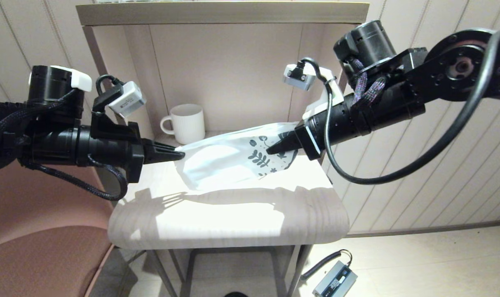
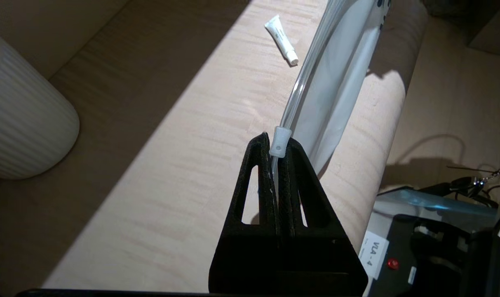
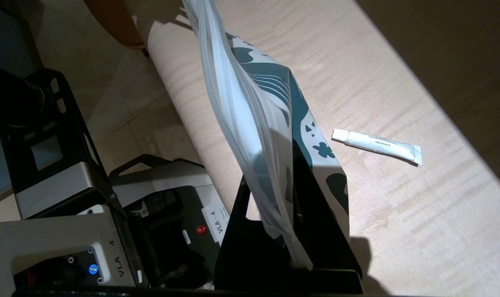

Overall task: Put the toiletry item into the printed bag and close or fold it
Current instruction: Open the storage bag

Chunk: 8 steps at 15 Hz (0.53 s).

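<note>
The printed bag (image 1: 229,159) hangs stretched in the air above the wooden table (image 1: 229,214), held at both ends, and everything else is placed from it. At its plain white end, the left gripper (image 1: 179,155) is pinched tight on the zip edge, with the small white slider tab (image 2: 279,142) poking out between the fingertips. Behind that same end, toward the back of the table, stands the white ribbed mug (image 1: 186,123). At the leaf-printed end, the right gripper (image 1: 274,149) is clamped on the bag's edge, the plastic running down between its fingers. The toiletry item (image 3: 376,145), a small white tube, lies flat on the table outside the bag, beside its printed end and apart from it.
</note>
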{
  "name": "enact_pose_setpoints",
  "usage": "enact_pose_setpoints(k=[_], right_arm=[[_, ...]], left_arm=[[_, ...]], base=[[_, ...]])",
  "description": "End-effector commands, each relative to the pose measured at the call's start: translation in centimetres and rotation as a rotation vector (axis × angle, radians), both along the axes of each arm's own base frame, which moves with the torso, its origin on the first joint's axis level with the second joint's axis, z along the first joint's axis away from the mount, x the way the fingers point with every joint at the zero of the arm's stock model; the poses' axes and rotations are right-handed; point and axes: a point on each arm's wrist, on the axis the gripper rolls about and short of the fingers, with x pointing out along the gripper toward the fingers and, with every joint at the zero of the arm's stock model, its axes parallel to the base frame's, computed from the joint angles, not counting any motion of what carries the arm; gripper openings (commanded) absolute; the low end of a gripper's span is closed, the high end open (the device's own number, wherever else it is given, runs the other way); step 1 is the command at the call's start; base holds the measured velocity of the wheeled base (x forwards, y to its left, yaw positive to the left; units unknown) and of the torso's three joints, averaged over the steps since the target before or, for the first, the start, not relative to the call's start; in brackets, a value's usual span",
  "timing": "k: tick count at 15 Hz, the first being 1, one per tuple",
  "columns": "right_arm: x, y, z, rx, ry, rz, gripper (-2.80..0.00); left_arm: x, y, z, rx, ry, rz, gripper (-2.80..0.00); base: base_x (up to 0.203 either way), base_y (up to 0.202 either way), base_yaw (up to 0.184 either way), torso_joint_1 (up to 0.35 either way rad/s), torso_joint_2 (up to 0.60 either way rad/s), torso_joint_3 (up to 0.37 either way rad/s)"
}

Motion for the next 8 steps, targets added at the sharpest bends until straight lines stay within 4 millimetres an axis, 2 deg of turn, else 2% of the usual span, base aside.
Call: enact_pose_setpoints(k=[1,8], right_arm=[[0.02,0.02,-0.12,-0.003,0.006,0.004,-2.80],[-0.08,0.02,-0.08,-0.001,0.005,0.006,-2.80]], left_arm=[[0.30,-0.06,-0.06,-0.003,0.003,-0.002,-2.80],[0.18,-0.04,0.30,-0.003,-0.012,0.024,-2.80]], base=[[0.000,0.000,0.000,0.000,0.00,0.000],[0.000,0.000,0.000,0.000,0.00,0.000]])
